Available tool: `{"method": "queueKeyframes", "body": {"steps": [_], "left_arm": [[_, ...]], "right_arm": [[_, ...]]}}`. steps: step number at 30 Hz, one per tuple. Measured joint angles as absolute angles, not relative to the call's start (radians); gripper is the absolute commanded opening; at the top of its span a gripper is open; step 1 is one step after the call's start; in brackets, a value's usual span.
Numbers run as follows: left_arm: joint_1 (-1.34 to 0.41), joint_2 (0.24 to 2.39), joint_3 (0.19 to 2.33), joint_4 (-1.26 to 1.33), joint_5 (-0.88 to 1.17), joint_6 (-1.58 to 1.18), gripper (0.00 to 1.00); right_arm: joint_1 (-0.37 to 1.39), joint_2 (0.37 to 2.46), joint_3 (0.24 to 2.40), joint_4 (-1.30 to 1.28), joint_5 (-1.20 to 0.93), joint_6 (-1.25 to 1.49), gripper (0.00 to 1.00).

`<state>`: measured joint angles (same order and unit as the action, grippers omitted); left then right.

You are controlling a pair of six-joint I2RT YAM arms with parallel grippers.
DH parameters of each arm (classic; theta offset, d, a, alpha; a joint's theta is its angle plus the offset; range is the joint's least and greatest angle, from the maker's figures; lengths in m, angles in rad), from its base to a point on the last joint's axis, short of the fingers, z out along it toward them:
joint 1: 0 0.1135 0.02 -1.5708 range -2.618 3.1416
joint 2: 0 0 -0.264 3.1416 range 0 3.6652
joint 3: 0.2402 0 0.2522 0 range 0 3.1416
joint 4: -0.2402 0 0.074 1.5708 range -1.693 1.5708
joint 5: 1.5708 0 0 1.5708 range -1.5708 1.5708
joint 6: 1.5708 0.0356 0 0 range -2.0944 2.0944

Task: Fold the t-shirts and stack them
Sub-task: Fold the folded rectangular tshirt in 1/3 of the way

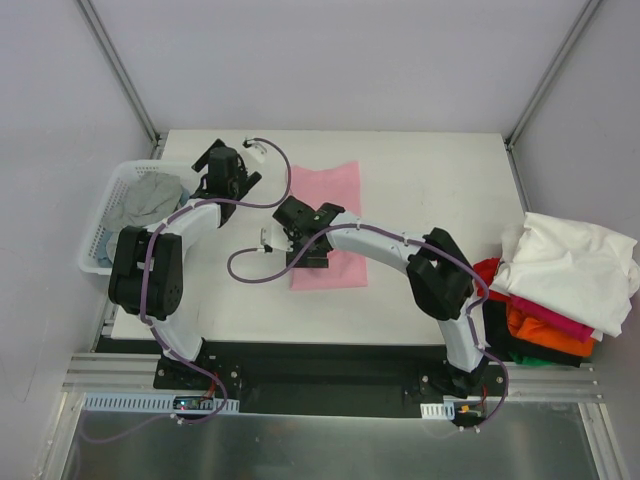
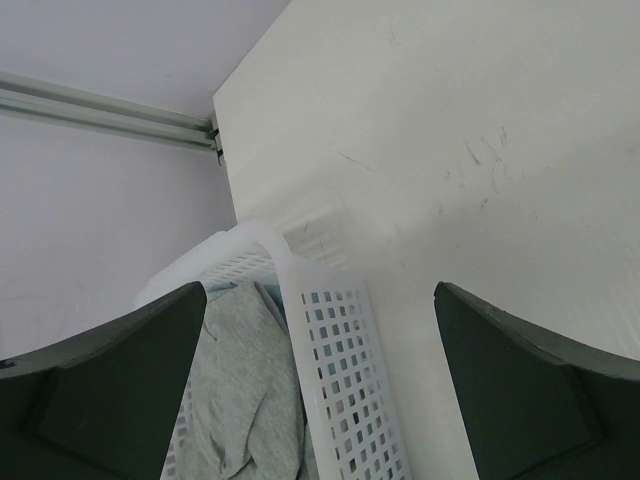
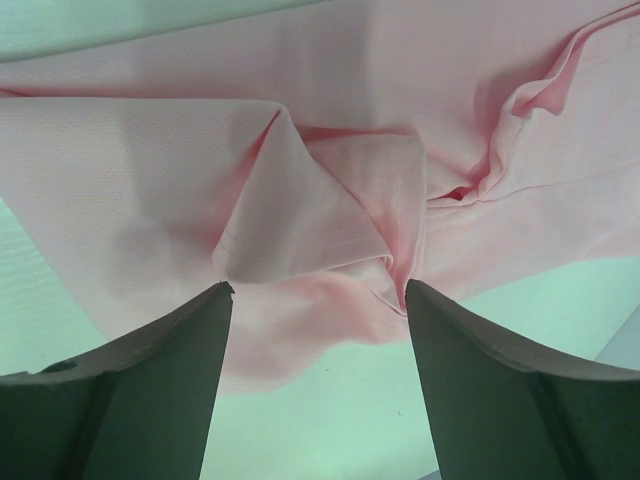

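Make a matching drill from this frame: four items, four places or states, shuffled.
1 pink t-shirt
2 grey t-shirt
3 white t-shirt
4 left gripper

A in the basket
B on top of the pile at the table right edge
C open, above the basket's corner
D mid-table, under the right gripper

Pairs: 1-D, 2-A, 3-B, 4-C
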<state>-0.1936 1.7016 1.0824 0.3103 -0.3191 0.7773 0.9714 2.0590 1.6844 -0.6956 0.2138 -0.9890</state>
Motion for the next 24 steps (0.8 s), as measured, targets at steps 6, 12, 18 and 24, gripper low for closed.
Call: {"method": "queueKeyframes", "body": {"steps": [6,12,18,24], "left_arm": [[-0.184,1.702,1.081,0.311,-0.319,0.777,0.99],[-0.181,1.702,1.073,0.319,-0.319,0.777,0.99],[-0.181,1.702,1.059,0.321,-0.319,0.777,0.99],[-0.181,1.702,1.051,0.332,-0.318,0.777,0.99]], "right_arm": [[0.978,2.059,1.683,-0.708,0.213,-0.979,0.70],[0.982,2.059,1.683,-0.709,0.212,-0.974,0.68],[0.990,2.062,1.683,-0.710,0.204,-0.969,0.67],[0.994,2.083,1.684,-0.712,0.200,-0.969,0.56]]}}
